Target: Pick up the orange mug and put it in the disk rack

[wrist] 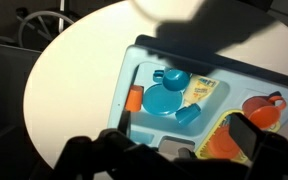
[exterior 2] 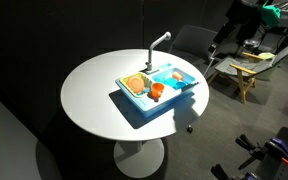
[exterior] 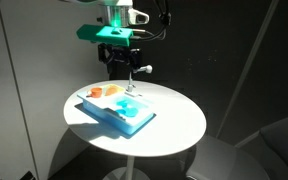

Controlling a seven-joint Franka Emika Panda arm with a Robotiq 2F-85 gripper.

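The tiny orange mug (wrist: 264, 108) lies in the light blue sink unit (wrist: 129, 75), with its handle showing in the wrist view. It also shows in both exterior views (exterior 2: 157, 92) (exterior: 95, 92). The disk rack (exterior 2: 127, 92) is the yellow basket on the end of the unit, and an orange plate (wrist: 224, 145) lies on it next to the mug. My gripper (wrist: 184, 125) is open and empty. It hangs well above the unit, near the faucet (exterior: 136, 74), as an exterior view (exterior: 121, 62) shows.
The unit's basin holds a blue plate (wrist: 164, 98), two small blue cups (wrist: 187, 113) and a small orange cup (wrist: 134, 98). The unit sits on a round white table (exterior 2: 94, 100). Chairs and a stool (exterior 2: 246, 70) stand beyond the table.
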